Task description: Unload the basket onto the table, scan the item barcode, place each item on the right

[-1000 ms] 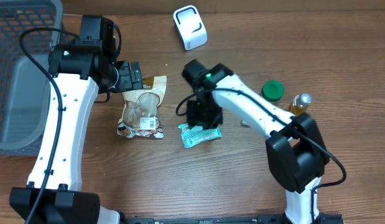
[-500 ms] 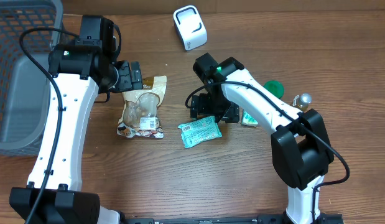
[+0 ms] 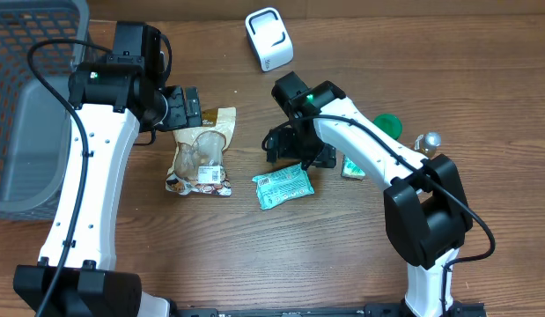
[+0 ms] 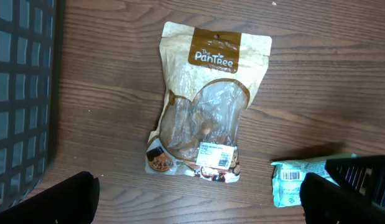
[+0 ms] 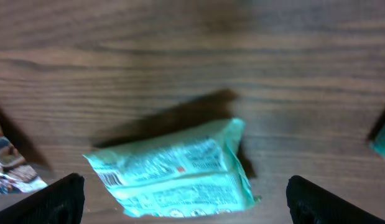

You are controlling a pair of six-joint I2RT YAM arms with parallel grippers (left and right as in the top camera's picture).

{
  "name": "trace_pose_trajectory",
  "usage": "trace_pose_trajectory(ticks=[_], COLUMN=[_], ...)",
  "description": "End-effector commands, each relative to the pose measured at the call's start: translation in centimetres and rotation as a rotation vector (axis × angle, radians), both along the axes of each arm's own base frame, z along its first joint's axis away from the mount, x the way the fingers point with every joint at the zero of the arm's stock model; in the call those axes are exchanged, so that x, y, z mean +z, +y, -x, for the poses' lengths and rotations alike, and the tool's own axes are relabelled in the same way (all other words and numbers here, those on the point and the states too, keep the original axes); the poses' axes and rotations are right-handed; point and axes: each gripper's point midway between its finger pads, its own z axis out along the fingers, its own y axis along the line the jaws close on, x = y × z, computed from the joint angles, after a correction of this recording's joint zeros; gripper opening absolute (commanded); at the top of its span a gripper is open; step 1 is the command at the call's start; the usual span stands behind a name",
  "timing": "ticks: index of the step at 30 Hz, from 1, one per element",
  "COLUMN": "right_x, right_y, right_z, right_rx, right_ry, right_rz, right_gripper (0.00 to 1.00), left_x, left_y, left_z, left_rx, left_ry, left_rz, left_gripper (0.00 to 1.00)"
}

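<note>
Hovering spread wide and empty, the right end effector (image 3: 298, 150) hangs just above the crinkly teal plastic snack packet (image 3: 283, 186), which lies flat on the brown wooden desk (image 3: 254, 255), label up, probably so its barcode shows for the white boxy scanner (image 3: 268, 38).

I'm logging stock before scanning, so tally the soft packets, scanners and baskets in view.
Soft packets: 2, tan clear-window snack pouch and teal plastic wrapper packet
White boxy plastic scanner: 1
Dark grey mesh basket: 1
Total: 4
</note>
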Motion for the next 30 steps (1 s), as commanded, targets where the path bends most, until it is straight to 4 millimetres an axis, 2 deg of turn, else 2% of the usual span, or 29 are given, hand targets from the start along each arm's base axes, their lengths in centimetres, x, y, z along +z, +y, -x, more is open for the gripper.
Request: trace_pose_trajectory(ticks=[1,7,12,30], right_x=[1.8,2.2,2.3,2.3], right_y=[0.5,1.5,1.8,1.9], right_z=[-1.4,-2.9,-3.4,-3.5], right_rx=[-0.003,-0.003,-0.003,-0.003], right_ry=[-0.077,-0.142,-0.163,-0.166], right_rz=[-0.037,-0.077,-0.091,-0.093], right_gripper=[1.0,1.0,1.0,1.0], left_x=[-0.3,-0.3,-0.3,-0.3], left_y=[-0.2,-0.2,-0.2,-0.2], left_z=[0.0,0.0,0.0,0.0], left_rx=[-0.012,-0.012,-0.012,-0.012], left_ry=[0.01,0.01,0.01,0.01], left_rz=[0.001,0.001,0.001,0.001], left_gripper=[1.0,1.0,1.0,1.0])
